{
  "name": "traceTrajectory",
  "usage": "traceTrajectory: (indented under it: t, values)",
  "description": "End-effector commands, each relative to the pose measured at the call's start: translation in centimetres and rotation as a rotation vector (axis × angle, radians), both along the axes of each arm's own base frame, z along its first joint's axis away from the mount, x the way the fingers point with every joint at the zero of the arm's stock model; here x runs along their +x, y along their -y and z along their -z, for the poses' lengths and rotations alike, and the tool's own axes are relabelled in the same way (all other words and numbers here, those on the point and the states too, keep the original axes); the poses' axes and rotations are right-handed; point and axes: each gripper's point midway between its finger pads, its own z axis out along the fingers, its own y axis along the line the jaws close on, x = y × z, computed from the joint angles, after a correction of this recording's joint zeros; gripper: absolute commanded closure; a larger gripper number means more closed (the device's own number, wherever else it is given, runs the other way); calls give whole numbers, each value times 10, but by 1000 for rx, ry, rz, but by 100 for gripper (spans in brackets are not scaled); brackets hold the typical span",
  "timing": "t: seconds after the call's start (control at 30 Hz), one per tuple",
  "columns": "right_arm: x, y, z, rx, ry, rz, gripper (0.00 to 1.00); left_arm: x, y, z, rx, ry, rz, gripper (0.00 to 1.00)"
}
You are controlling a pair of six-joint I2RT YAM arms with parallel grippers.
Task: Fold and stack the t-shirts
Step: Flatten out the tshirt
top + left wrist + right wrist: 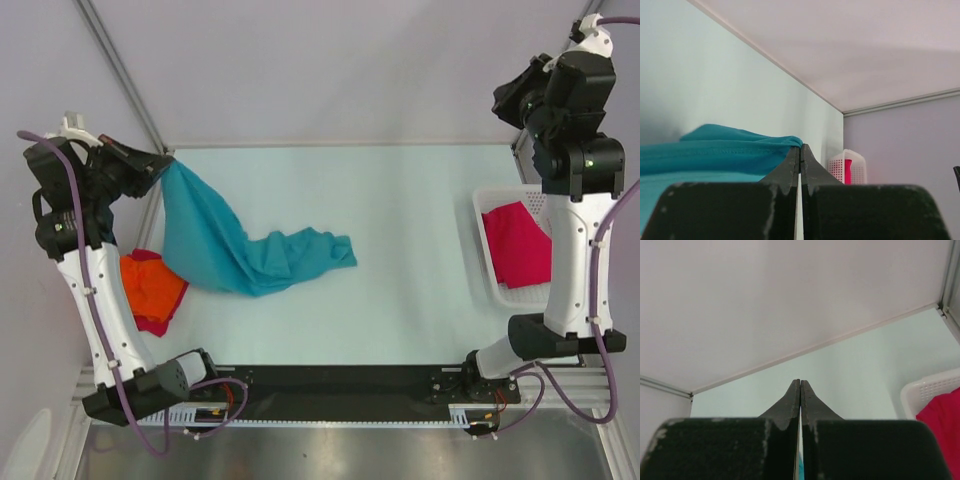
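Observation:
A teal t-shirt (240,248) hangs from my left gripper (165,165) at the table's far left and trails down across the middle of the table. In the left wrist view the left gripper (800,146) is shut on the teal t-shirt's edge (720,152). An orange t-shirt (150,282) lies on a dark red t-shirt (152,323) at the left edge, below the left arm. A magenta-pink t-shirt (518,243) lies in the white basket (485,205) on the right. My right gripper (800,382) is shut and empty, raised at the far right above the basket.
The white lattice basket also shows in the left wrist view (847,167) and in the right wrist view (927,390). A wall runs along the back of the table. A metal frame post (125,65) slants at the back left.

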Motion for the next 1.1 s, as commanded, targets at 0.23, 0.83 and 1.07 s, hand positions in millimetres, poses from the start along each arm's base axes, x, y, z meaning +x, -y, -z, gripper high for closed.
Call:
traceTrajectory:
  t: [0.23, 0.83, 1.07]
  values:
    - [44, -164, 121, 70, -317, -593, 100, 5, 3, 9, -19, 10, 37, 100]
    - [-38, -433, 330, -8, -749, -1085, 61, -12, 12, 53, 13, -48, 100, 100]
    - [-37, -438, 374, -44, -827, -1078, 57, -13, 15, 56, 12, -46, 115, 100]
